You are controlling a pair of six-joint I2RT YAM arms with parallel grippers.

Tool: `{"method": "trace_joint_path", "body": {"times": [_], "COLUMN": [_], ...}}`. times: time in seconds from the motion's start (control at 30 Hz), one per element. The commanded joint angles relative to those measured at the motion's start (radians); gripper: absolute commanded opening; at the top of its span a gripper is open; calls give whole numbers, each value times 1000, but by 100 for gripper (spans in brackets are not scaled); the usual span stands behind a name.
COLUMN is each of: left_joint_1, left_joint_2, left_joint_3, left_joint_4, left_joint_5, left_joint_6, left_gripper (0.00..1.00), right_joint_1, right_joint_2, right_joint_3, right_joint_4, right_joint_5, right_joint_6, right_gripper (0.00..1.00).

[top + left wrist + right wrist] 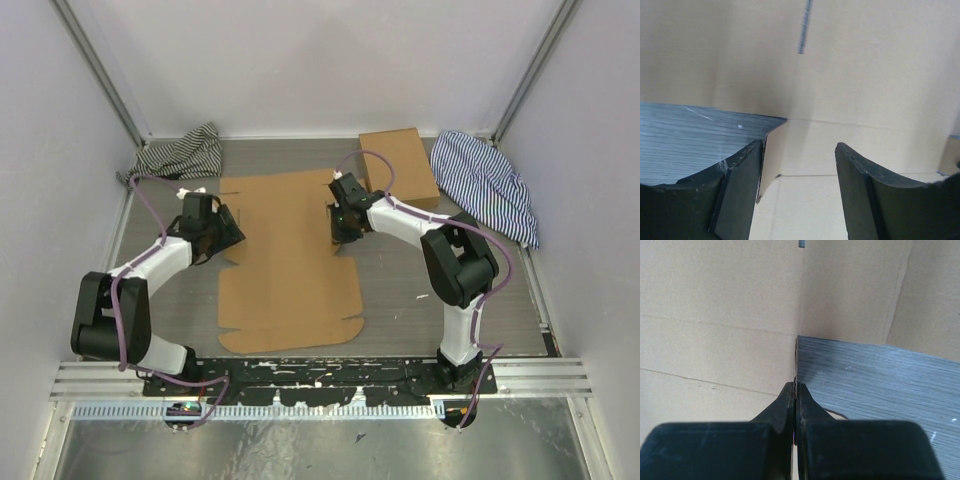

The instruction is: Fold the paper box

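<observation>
The paper box [285, 260] is a large flat die-cut brown cardboard sheet in the middle of the table. My left gripper [226, 232] is at its left edge, open, with a raised side flap [771, 155] standing between its jaws against the left finger [737, 195]. My right gripper [340, 228] is at the sheet's right edge, shut on a thin upright flap edge [796, 362], seen edge-on between the closed fingertips [790, 407].
A smaller closed brown cardboard box [398, 166] lies at the back right. A striped blue cloth [487, 183] lies at the far right and a striped dark cloth [180, 153] at the back left. White walls enclose the table.
</observation>
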Motion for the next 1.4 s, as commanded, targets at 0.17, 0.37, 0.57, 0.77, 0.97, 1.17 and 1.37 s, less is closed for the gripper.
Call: {"method": "trace_joint_path", "body": {"times": [0.17, 0.37, 0.57, 0.77, 0.97, 1.17, 1.37], "left_joint_1": [-69, -113, -115, -114, -115, -116, -124], "left_joint_2": [35, 73, 132, 186, 182, 171, 151], "left_joint_3": [1, 13, 9, 34, 25, 18, 26], "left_joint_4": [52, 55, 58, 19, -2, -28, -74], "left_joint_5": [110, 97, 88, 99, 97, 100, 108], "left_joint_6": [-81, -87, -102, -124, -123, -125, -120], "left_gripper": [65, 65, 64, 63, 62, 60, 59], "right_joint_1": [14, 27, 41, 45, 61, 74, 97], "right_joint_2": [-43, -37, -32, 18, 29, 81, 121], "right_joint_3": [11, 24, 22, 25, 23, 44, 40], "right_joint_4": [20, 17, 26, 42, 62, 60, 68], "right_joint_5": [-80, -92, -111, -142, -143, -153, -145], "right_joint_6": [-3, -9, -11, -5, 1, 3, 12], "right_gripper": [7, 19, 37, 40, 41, 49, 65]}}
